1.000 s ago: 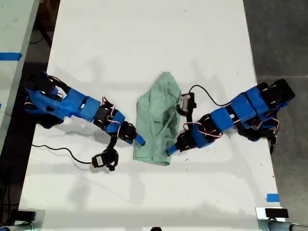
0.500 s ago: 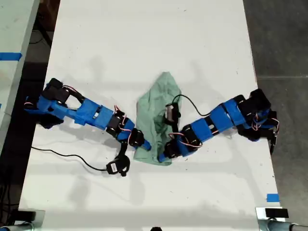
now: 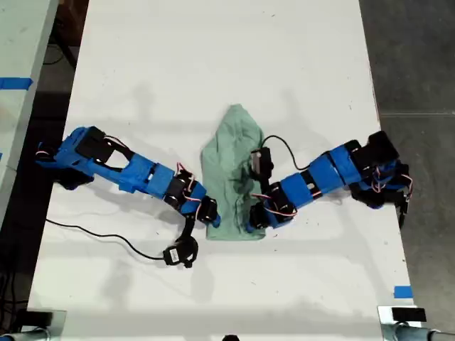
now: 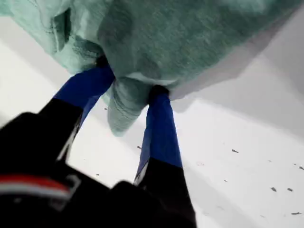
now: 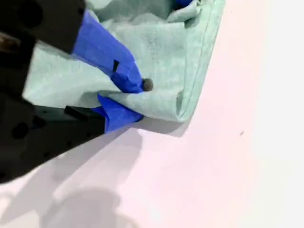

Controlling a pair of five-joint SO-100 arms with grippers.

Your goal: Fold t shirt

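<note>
The pale mint-green t shirt [image 3: 229, 160] lies crumpled and narrow at the middle of the white table [image 3: 213, 64]. A blue arm reaches in from each side of the exterior view, and their grippers [image 3: 212, 219] [image 3: 254, 222] meet the shirt's near edge. My first gripper [image 4: 130, 78] is shut on a bunched fold of the t shirt [image 4: 190, 38]. My second gripper [image 5: 139, 100] is shut on a hemmed corner of the t shirt [image 5: 161, 42]. The wrist views do not show which arm is which.
A black cable [image 3: 106, 231] trails across the table at the exterior view's lower left. Blue tape [image 3: 402, 291] marks the table's lower right in that view. Another table [image 3: 14, 106] stands at its left edge, dark floor [image 3: 419, 57] at its right.
Both grippers have closed in on the shirt's near edge. That edge now lies straighter. The arm from the view's left has stretched further out.
</note>
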